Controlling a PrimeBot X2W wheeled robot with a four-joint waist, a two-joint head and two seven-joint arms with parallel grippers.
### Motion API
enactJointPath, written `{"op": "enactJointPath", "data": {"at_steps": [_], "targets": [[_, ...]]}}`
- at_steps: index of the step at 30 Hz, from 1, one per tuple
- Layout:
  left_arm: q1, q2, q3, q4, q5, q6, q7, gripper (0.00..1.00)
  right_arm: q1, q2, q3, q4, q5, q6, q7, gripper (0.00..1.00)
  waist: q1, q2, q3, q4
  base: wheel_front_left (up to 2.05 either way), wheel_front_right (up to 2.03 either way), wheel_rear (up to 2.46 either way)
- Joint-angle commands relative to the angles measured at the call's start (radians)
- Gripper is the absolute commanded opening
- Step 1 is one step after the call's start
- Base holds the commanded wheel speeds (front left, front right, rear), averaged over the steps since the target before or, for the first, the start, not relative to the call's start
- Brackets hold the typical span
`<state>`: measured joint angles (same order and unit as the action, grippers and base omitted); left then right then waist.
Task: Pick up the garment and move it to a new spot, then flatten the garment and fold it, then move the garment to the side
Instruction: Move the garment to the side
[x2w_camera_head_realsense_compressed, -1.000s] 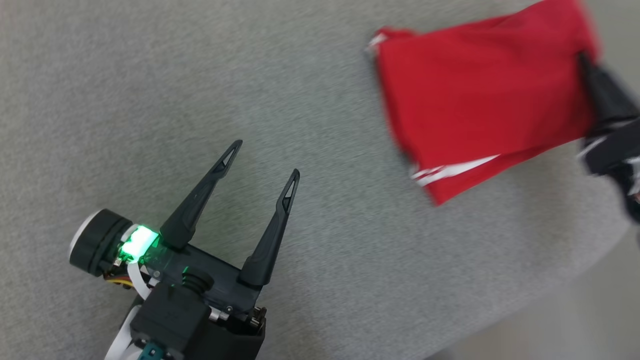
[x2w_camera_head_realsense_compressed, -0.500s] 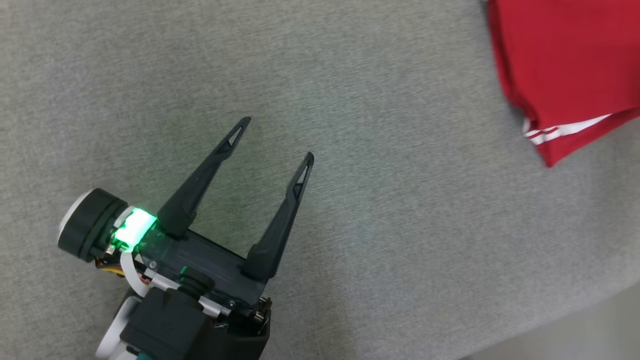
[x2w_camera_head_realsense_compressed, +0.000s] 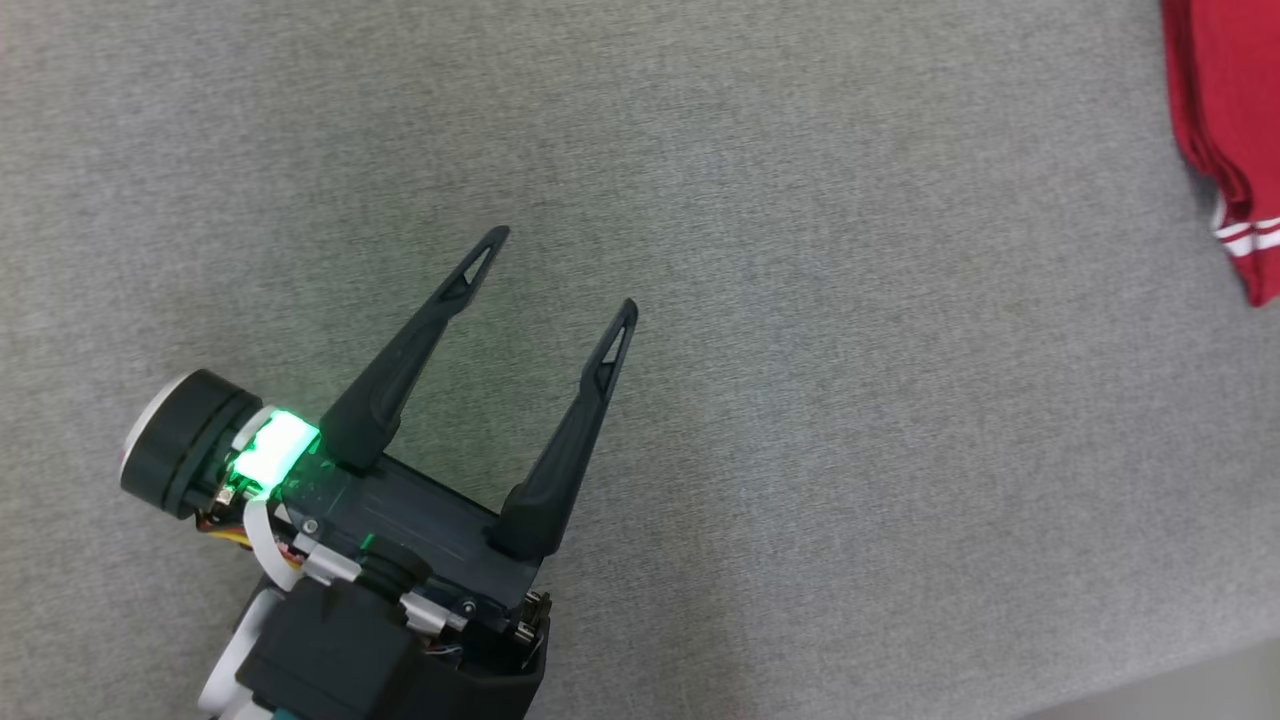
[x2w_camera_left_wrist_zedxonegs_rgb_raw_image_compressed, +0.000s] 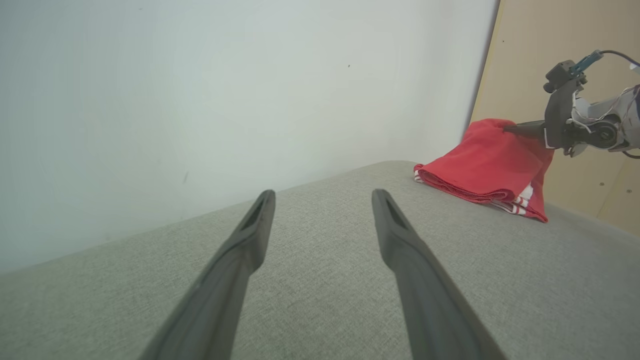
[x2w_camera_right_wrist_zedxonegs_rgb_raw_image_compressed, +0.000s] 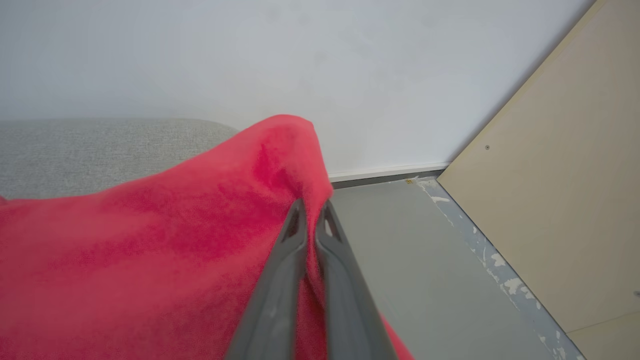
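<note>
our left hand (x2w_camera_head_realsense_compressed: 562, 270) sits in the lower left of the head view, fingers spread wide with nothing between them, over the grey fabric worktop (x2w_camera_head_realsense_compressed: 850, 420). the red garment (x2w_camera_head_realsense_compressed: 1225, 110) with white stripes is way off at the upper right edge of that frame, folded and lying on the worktop. in the left wrist view it's at the right, with one corner pulled up by our right hand (x2w_camera_left_wrist_zedxonegs_rgb_raw_image_compressed: 517, 128). the right wrist view has those fingers pinched tight on a fold of the red cloth mid-frame, with grey floor (x2w_camera_right_wrist_zedxonegs_rgb_raw_image_compressed: 425, 270) and a beige panel (x2w_camera_right_wrist_zedxonegs_rgb_raw_image_compressed: 550, 200) to the right.
</note>
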<state>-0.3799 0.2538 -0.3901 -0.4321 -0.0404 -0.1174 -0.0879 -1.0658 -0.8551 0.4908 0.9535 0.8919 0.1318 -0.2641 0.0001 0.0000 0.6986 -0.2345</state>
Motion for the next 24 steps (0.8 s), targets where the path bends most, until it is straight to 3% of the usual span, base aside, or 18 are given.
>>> {"op": "enactJointPath", "data": {"at_steps": [1, 2, 9, 15, 24], "targets": [[-0.011, -0.001, -0.001, -0.001, -0.006, 0.002, -0.008, 1.00, -0.012, 0.018, -0.008, 0.012, -0.018, -0.003, -0.001, 0.27, -0.0001, 0.0000, 0.001, 0.009, 0.00, 0.00, 0.00], [-0.011, -0.002, -0.001, 0.002, -0.007, 0.003, -0.009, 1.00, -0.016, 0.025, -0.017, 0.028, -0.032, -0.003, -0.001, 1.00, -0.0001, 0.0000, -0.001, 0.013, 0.00, 0.00, 0.00], [-0.003, -0.018, -0.002, 0.032, -0.024, 0.021, -0.036, 1.00, -0.040, 0.063, -0.148, 0.013, -0.224, -0.003, -0.001, 1.00, -0.0001, 0.0000, -0.030, 0.044, 0.00, 0.00, 0.00], [0.039, -0.078, 0.030, 0.073, -0.116, 0.062, -0.059, 1.00, 0.066, 0.171, -0.232, -0.173, -0.299, -0.003, -0.001, 1.00, -0.0001, 0.0000, -0.100, 0.082, 0.00, 0.00, 0.00], [0.104, -0.129, 0.111, 0.170, -0.220, 0.129, -0.100, 1.00, 0.292, 0.354, -0.237, -0.469, -0.434, -0.003, -0.001, 1.00, -0.0001, 0.0000, -0.230, 0.158, 0.00, 0.00, 0.00]]}}
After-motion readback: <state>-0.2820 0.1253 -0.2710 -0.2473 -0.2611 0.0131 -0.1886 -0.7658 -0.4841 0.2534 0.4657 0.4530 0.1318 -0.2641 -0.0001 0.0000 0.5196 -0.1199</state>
